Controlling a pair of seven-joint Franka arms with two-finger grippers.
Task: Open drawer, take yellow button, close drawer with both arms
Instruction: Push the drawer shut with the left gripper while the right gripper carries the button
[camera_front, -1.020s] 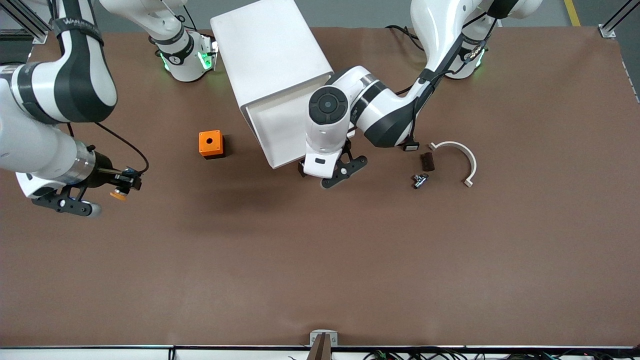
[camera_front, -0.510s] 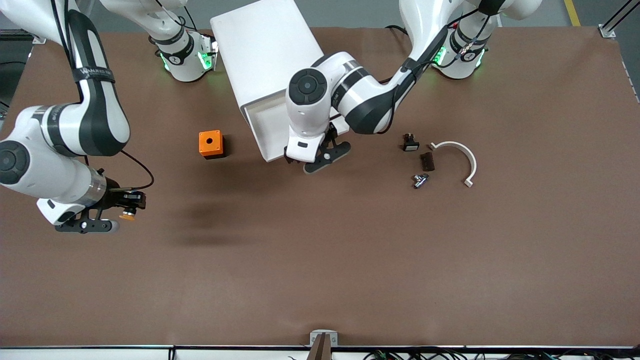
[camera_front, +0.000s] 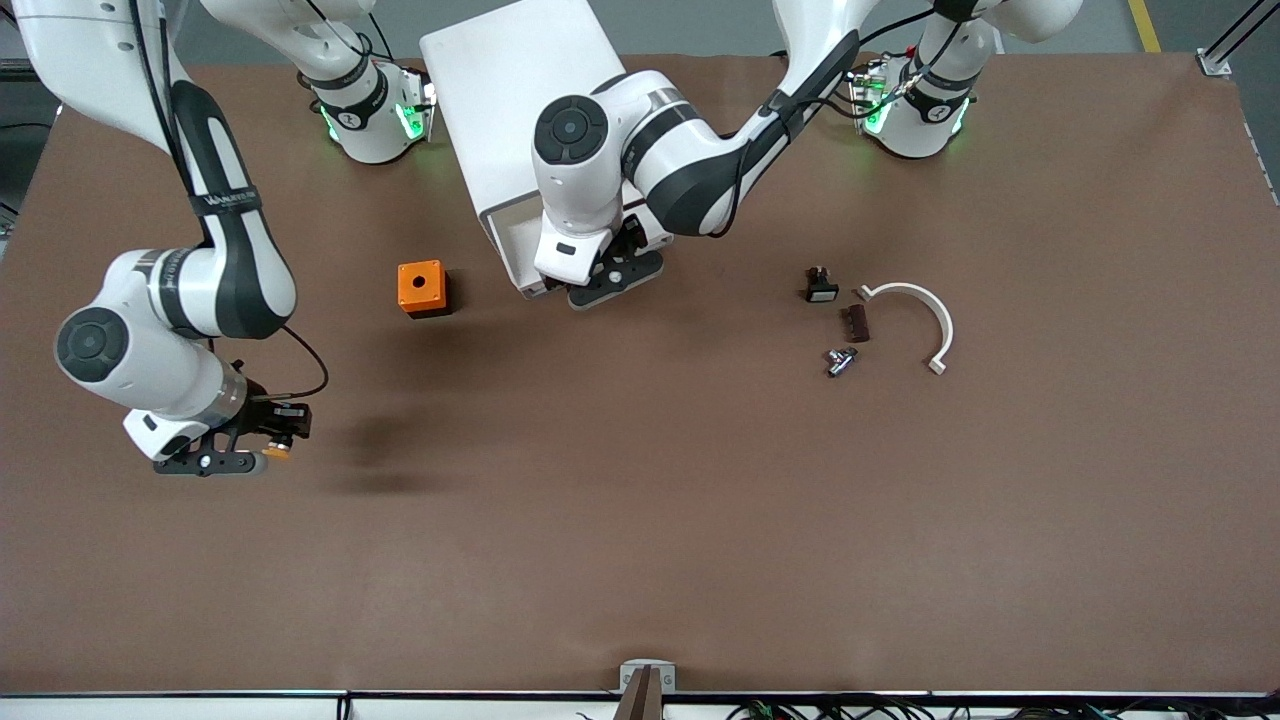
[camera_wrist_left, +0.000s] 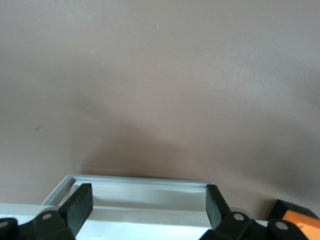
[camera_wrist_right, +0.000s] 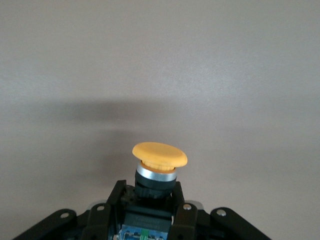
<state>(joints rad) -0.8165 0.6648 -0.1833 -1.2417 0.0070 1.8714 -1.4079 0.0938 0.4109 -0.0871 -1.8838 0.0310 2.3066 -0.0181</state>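
The white cabinet (camera_front: 530, 110) stands between the two arm bases. Its top drawer (camera_front: 512, 245) sticks out only a little toward the front camera. My left gripper (camera_front: 603, 283) is at the drawer's front. In the left wrist view the gripper (camera_wrist_left: 147, 206) is open, and the drawer's grey-white rim (camera_wrist_left: 145, 186) lies between its black fingers (camera_wrist_left: 80, 205). My right gripper (camera_front: 262, 445) hangs over the brown table toward the right arm's end. It is shut on the button (camera_front: 278, 450). In the right wrist view the button's orange cap (camera_wrist_right: 160, 154) stands out above the right gripper (camera_wrist_right: 150, 196).
An orange cube (camera_front: 421, 288) with a black hole sits beside the cabinet, toward the right arm's end. Toward the left arm's end lie a small black part with a white face (camera_front: 821, 288), a dark block (camera_front: 856, 322), a metal piece (camera_front: 840, 360) and a white curved piece (camera_front: 925, 312).
The left gripper has moved toward the cabinet and the drawer has slid in with it. The right gripper, with the button, has come lower and nearer the front camera.
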